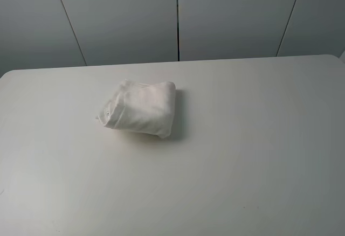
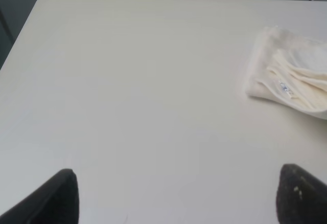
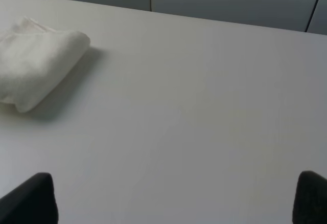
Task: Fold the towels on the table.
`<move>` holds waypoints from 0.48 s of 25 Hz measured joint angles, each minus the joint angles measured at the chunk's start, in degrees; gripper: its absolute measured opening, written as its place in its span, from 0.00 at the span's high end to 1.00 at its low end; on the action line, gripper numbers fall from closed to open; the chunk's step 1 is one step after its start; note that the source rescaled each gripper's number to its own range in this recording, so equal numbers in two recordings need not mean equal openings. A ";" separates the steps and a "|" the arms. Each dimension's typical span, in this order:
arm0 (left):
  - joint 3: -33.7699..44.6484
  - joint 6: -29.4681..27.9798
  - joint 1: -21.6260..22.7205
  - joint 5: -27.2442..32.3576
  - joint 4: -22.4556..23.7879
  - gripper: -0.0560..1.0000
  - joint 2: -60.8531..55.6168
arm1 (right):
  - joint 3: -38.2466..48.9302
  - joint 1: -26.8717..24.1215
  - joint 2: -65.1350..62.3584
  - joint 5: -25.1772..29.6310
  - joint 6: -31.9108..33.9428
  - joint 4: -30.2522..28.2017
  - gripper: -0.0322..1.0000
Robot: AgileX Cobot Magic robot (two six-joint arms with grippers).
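Black fingertips (image 2: 56,196) of the left gripper (image 2: 176,198) show at the near edge of the left wrist view, one at each side, spread as wide apart as the picture allows and with only bare tabletop between them. They hold nothing. The right gripper (image 3: 176,198) stands the same way in the right wrist view: two dark fingers (image 3: 30,198) set far apart, jaws fully open, nothing between them but the white surface. Neither gripper appears in the high view.

Beyond both grippers lies the table (image 1: 259,155), plain white and matte, with a rounded far-left corner seen in the left wrist view. Well apart from either gripper sits the towel (image 1: 141,109), a white terry-cloth bundle already folded into a thick, compact wad. In the high view it rests a little left of the table's middle, towards the far half, and casts a soft shadow to its right. Its left end shows the stacked layered edges, and a small white label (image 2: 285,87) with dark print shows there in the left wrist view. Its right side is a smooth rounded fold, seen plainly from the right wrist.

Behind the table's far edge stands a grey panelled wall (image 1: 124,15) with dark seams.
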 joint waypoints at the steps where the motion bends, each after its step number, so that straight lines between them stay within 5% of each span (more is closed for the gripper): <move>1: 0.00 0.00 0.00 0.00 0.00 0.01 0.00 | 0.00 0.00 0.00 0.00 0.00 0.00 0.00; 12: 0.00 0.00 -0.09 0.11 0.00 0.01 0.00 | 0.00 0.00 0.00 0.00 0.00 0.00 0.00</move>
